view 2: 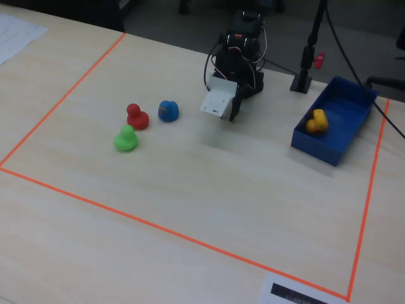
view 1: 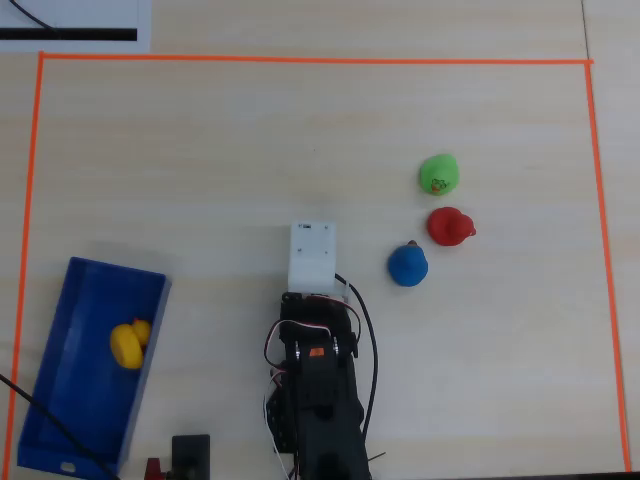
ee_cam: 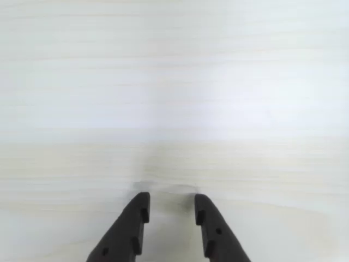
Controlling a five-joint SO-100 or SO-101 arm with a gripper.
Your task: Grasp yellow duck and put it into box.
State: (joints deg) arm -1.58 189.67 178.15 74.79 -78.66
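Observation:
The yellow duck (view 1: 128, 343) lies inside the blue box (view 1: 80, 400) at the lower left of the overhead view. In the fixed view the duck (view 2: 316, 120) rests in the box (view 2: 338, 136) at the right. My arm is folded back near its base, well right of the box in the overhead view, and its white wrist housing (view 1: 312, 255) hides the fingers there. In the wrist view my gripper (ee_cam: 172, 204) stands open just above bare table, with nothing between its dark fingers (ee_cam: 133, 224).
A green duck (view 1: 438, 174), a red duck (view 1: 449, 226) and a blue duck (view 1: 407, 265) sit in a cluster right of the arm. Orange tape (view 1: 300, 60) frames the work area. A black stand (view 2: 304, 76) rises behind the box.

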